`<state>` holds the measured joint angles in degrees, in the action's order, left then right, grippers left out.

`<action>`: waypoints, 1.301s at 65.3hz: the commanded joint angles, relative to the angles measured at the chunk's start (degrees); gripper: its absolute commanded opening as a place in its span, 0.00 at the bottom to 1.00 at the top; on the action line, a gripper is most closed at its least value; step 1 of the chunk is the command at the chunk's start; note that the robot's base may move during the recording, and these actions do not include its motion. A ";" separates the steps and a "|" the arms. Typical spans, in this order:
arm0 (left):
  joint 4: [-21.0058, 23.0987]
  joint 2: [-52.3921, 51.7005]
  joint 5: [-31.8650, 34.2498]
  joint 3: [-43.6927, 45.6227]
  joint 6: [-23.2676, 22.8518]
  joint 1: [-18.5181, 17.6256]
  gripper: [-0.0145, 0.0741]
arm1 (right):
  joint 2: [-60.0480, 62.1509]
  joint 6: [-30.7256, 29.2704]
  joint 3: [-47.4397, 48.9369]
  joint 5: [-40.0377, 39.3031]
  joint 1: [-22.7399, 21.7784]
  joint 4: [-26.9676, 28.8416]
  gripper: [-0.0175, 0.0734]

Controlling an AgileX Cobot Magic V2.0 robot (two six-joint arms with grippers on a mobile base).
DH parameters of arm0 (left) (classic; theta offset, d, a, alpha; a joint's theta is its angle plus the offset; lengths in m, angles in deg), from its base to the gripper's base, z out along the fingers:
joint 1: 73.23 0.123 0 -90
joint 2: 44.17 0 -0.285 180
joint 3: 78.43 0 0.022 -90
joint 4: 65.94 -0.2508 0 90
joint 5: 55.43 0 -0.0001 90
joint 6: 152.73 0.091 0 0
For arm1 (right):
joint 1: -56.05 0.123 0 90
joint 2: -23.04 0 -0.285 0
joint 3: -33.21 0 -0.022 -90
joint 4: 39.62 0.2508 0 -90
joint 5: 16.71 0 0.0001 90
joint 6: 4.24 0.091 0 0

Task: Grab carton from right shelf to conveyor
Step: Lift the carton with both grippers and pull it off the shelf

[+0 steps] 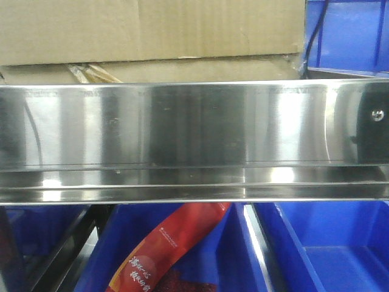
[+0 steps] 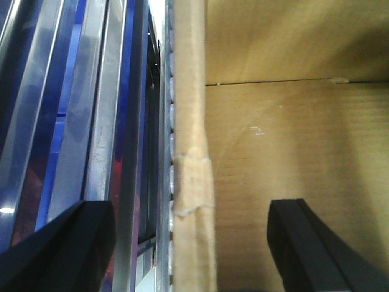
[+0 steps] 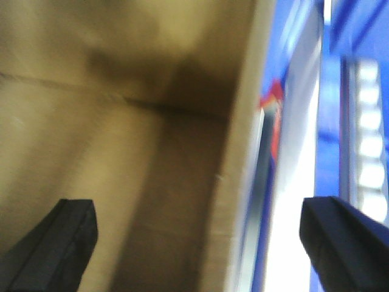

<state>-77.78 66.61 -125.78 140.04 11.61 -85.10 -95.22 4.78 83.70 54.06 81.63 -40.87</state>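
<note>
Your carton (image 1: 152, 27) is plain brown corrugated cardboard, matte and faintly ribbed, with a tuft of glossy amber tape (image 1: 91, 73) poking out low on its left. It sits on the right shelf (image 1: 194, 182) behind the front rail (image 1: 194, 125) and fills the top of the front view.

From the left wrist you look into its open top. A thick, slightly bowed wall edge (image 2: 191, 109) runs up the frame with a patch of tape folded over it, and a straight crease crosses the cardboard inside.

Your left gripper (image 2: 191, 210) is spread wide and holds nothing. It straddles that wall, one black finger (image 2: 67, 243) outside by the steel and the other inside over bare cardboard, both apart from the wall.

Your right gripper (image 3: 199, 210) is likewise wide apart and empty. One finger is in the carton and the other is outside a side wall over blue plastic, though that view is blurred.

The rail is a broad flat band of brushed, mirror-like stainless steel with a stepped lip beneath and one small screw head (image 1: 377, 114) at its right end. A blue bin (image 1: 346, 33) stands beside the carton. Below the shelf are more smooth blue plastic bins (image 1: 328, 243), and a glossy red packet (image 1: 170, 249) with white print lies in one of them.
</note>
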 commanded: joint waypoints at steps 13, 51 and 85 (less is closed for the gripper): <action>0.15 -0.29 0.38 0.37 -0.43 0.22 0.56 | 0.77 0.12 -0.09 -0.81 -0.38 -1.04 0.61; 2.68 -1.49 0.38 1.48 -0.43 0.22 0.16 | 1.42 0.12 0.76 -0.81 -0.38 -1.13 0.13; 8.61 -6.09 0.38 14.76 -0.43 -0.17 0.15 | 10.57 0.12 6.75 -0.81 -0.25 0.14 0.13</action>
<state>-72.07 63.58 -127.22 153.68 11.20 -84.68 -87.86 4.51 89.70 54.92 81.40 -42.46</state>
